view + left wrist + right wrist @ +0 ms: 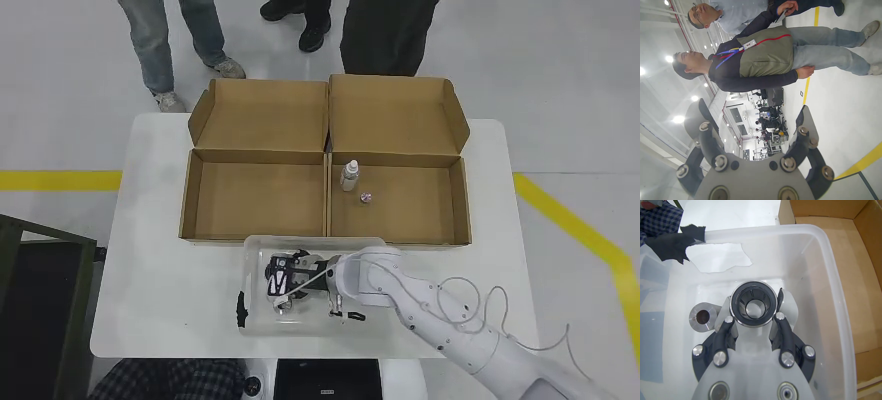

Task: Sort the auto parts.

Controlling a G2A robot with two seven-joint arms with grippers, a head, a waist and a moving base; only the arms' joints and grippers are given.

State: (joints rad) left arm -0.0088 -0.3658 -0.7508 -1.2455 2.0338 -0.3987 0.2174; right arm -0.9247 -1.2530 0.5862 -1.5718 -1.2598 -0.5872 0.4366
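Observation:
My right gripper (754, 306) is inside the clear plastic bin (829, 256), shut on a black-rimmed metal linear bearing (753, 321) whose bore faces the wrist camera. Whether the bearing rests on the bin floor or hangs above it, I cannot tell. A short metal cylinder with a dark hole (703, 317) shows right beside it. In the top view the right gripper (290, 278) sits in the left half of the bin (370, 241). My left gripper (753, 109) is open, holds nothing and points out into the room.
A two-compartment cardboard box (327, 190) stands just behind the bin. Its right compartment holds a small white bottle-shaped part (349, 175) and a tiny round part (366, 197). Torn black tape (676, 245) hangs on the bin's rim. People stand beyond the table.

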